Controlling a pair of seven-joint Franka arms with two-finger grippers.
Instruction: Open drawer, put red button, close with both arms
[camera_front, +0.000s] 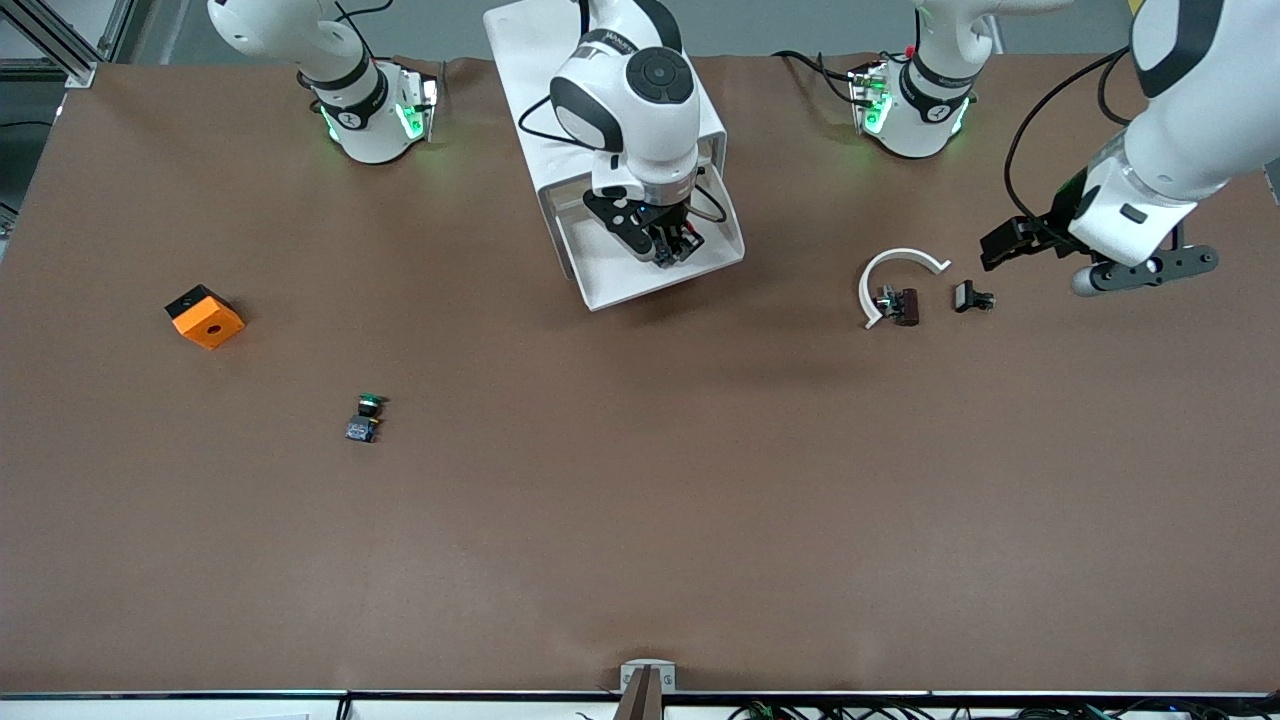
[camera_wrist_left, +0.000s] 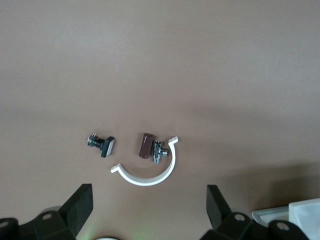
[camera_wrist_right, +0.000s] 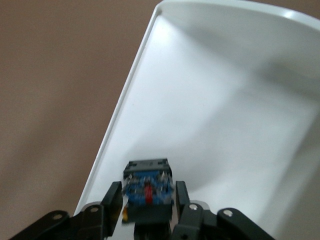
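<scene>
The drawer (camera_front: 622, 286) is pulled out of the white cabinet (camera_front: 530, 60) as a shallow white tray. My right gripper (camera_front: 671, 246) hangs over the tray and is opening to let go of the red button (camera_front: 687, 233). In the right wrist view the red button (camera_wrist_right: 147, 189) shows its blue blocky body with a red spot between the right gripper's (camera_wrist_right: 148, 202) fingers, just above the drawer (camera_wrist_right: 225, 100) floor. My left gripper (camera_front: 1010, 246) is open and empty, over the table toward the left arm's end; in the left wrist view the left gripper (camera_wrist_left: 149, 210) has its fingers spread wide.
A green-capped switch (camera_front: 366, 415) and an orange cube (camera_front: 205, 316) lie toward the right arm's end. A white C-shaped ring (camera_front: 897, 264), a brown part (camera_front: 903, 305) and a small black part (camera_front: 971, 297) lie under the left gripper's reach, also in the left wrist view: ring (camera_wrist_left: 150, 178), brown part (camera_wrist_left: 145, 146), black part (camera_wrist_left: 102, 144).
</scene>
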